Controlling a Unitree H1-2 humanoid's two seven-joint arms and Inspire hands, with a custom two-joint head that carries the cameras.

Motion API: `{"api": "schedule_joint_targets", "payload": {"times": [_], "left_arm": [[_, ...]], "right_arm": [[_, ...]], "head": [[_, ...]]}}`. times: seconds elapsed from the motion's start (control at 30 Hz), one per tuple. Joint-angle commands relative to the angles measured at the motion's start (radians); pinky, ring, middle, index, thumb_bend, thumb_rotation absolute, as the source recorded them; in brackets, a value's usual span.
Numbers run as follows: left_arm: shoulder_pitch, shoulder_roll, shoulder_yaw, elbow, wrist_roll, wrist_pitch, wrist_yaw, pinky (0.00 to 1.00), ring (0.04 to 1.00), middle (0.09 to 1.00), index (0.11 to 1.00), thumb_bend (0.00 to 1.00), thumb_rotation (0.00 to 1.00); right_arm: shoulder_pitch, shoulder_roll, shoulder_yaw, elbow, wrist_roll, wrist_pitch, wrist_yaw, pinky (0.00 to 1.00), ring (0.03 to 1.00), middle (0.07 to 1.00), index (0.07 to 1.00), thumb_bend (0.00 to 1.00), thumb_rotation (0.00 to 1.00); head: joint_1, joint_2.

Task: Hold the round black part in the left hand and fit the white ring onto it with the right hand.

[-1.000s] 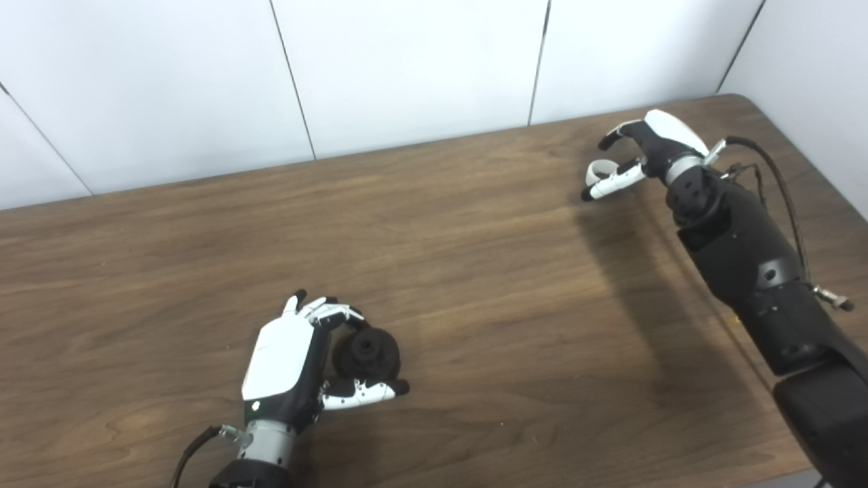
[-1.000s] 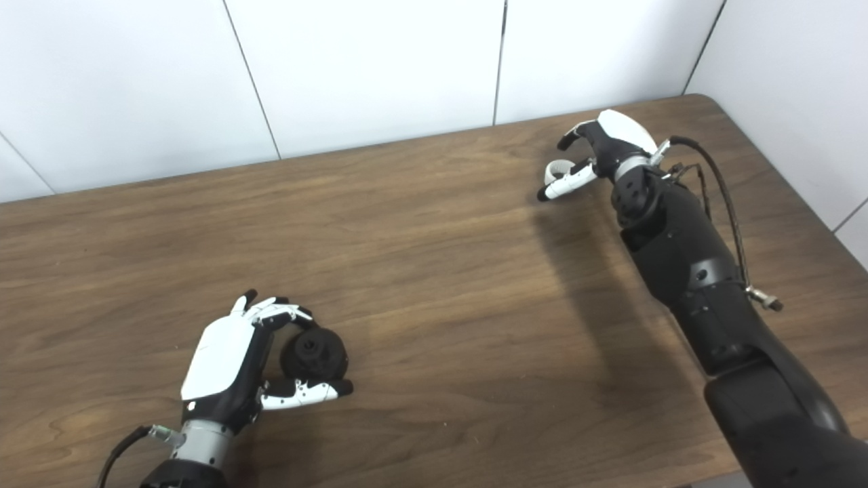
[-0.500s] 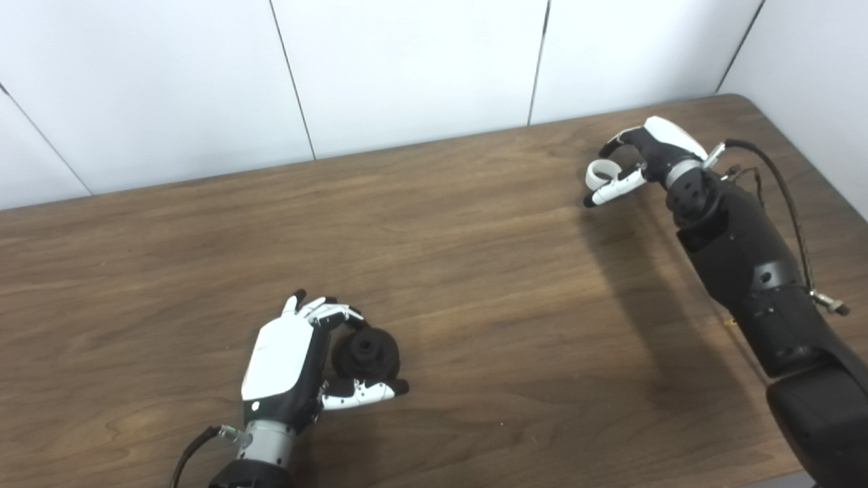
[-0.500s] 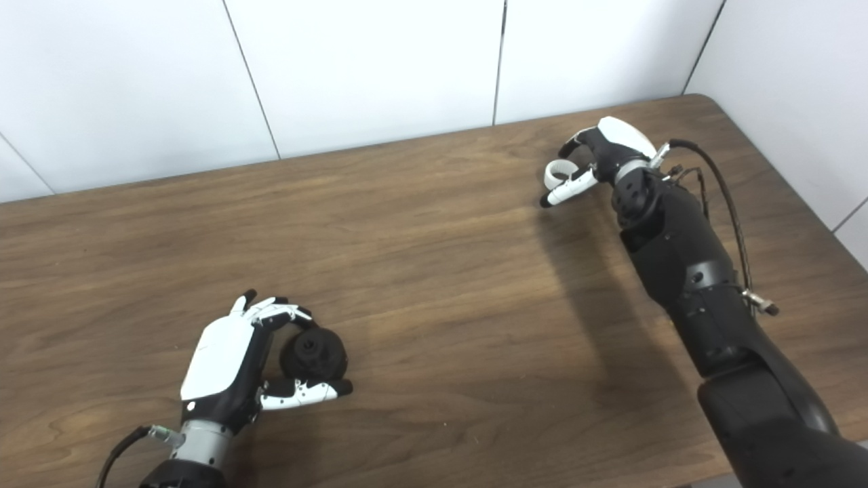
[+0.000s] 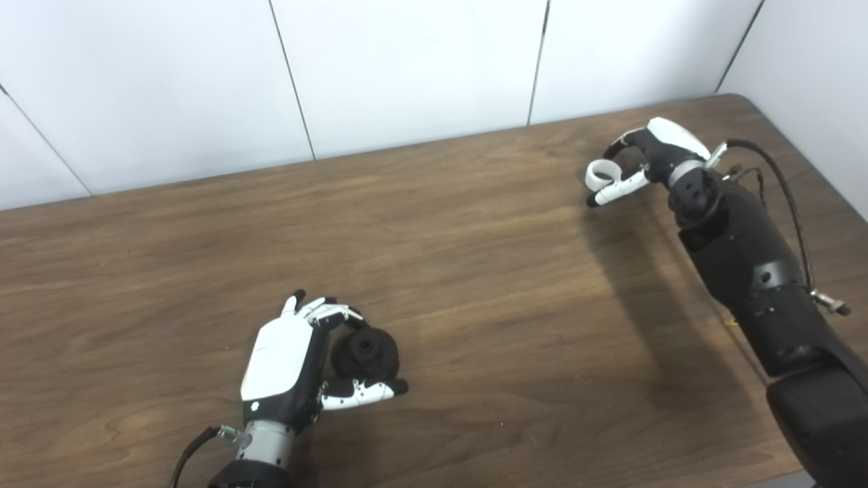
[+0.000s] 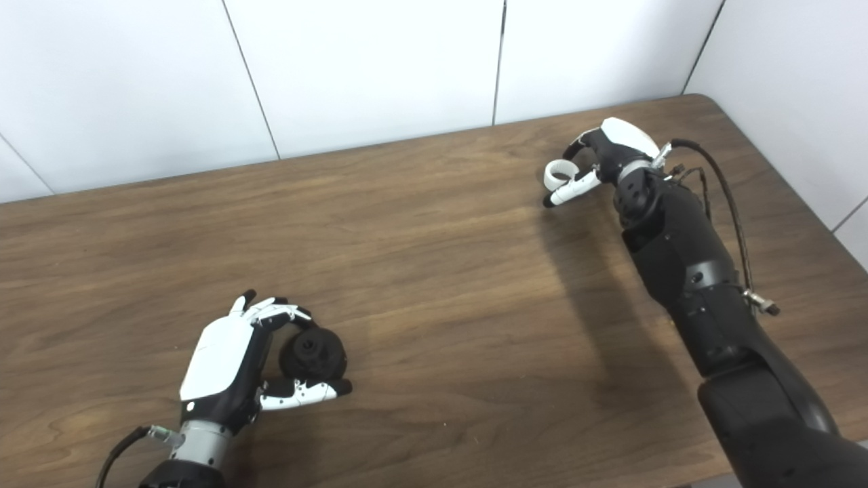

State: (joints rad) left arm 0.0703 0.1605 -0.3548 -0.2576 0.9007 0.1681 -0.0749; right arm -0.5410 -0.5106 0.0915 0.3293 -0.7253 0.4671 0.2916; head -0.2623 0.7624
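The round black part [image 5: 366,352] sits in the curl of my left hand [image 5: 288,359] at the near left of the wooden table [image 5: 475,285]. The fingers arch over its top and the thumb lies under its near side, so the hand is shut on it. The white ring [image 5: 600,175] is at the far right, pinched between the fingers and thumb of my right hand [image 5: 647,152]. I cannot tell whether the ring still touches the table. The two hands are far apart.
White wall panels [image 5: 407,68] run along the table's far edge, and another wall [image 5: 814,61] stands past the right corner. A cable [image 5: 780,183] loops off my right forearm. The table's near edge shows at the bottom right.
My right hand's fingers have come down a little closer to the white ring. My left hand and the black part have not moved.
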Motion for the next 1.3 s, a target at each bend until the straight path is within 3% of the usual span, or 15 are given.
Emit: {"api": "schedule_joint_targets", "payload": {"times": [0.0,0.53,0.73,0.77,0.83,1.27], "left_arm": [[0.029,0.038,0.012,0.045,0.024,0.038,-0.034,1.00,0.859,0.730,0.483,0.52,0.05],[0.027,0.035,0.009,0.044,0.027,0.042,-0.038,1.00,0.862,0.734,0.483,0.52,0.05],[0.028,0.035,0.010,0.046,0.022,0.037,-0.034,1.00,0.863,0.734,0.483,0.52,0.05],[0.028,0.034,0.011,0.047,0.020,0.036,-0.032,1.00,0.862,0.733,0.483,0.52,0.05],[0.028,0.033,0.012,0.049,0.020,0.035,-0.029,1.00,0.863,0.730,0.483,0.52,0.05],[0.022,0.029,0.014,0.049,0.015,0.034,-0.026,1.00,0.864,0.729,0.483,0.52,0.05]], "right_arm": [[-0.038,-0.029,-0.011,-0.023,-0.003,0.002,-0.010,0.85,0.979,0.897,0.714,0.83,0.27],[-0.034,-0.035,0.010,-0.016,0.029,-0.003,-0.051,0.85,0.975,0.904,0.676,0.82,0.23],[-0.029,-0.033,-0.002,-0.002,0.045,-0.004,-0.091,0.85,0.959,0.898,0.619,0.80,0.19],[-0.028,-0.033,-0.003,0.000,0.049,-0.008,-0.104,0.85,0.954,0.889,0.557,0.67,0.17],[-0.023,-0.032,-0.005,0.003,0.053,-0.019,-0.132,0.85,0.931,0.859,0.502,0.55,0.15],[-0.008,-0.056,0.024,0.004,0.073,-0.023,-0.156,0.82,0.901,0.821,0.486,0.52,0.14]], "head": [[0.000,0.001],[-0.001,-0.001],[0.000,-0.002],[0.000,-0.002],[-0.003,-0.003],[-0.009,-0.004]]}}
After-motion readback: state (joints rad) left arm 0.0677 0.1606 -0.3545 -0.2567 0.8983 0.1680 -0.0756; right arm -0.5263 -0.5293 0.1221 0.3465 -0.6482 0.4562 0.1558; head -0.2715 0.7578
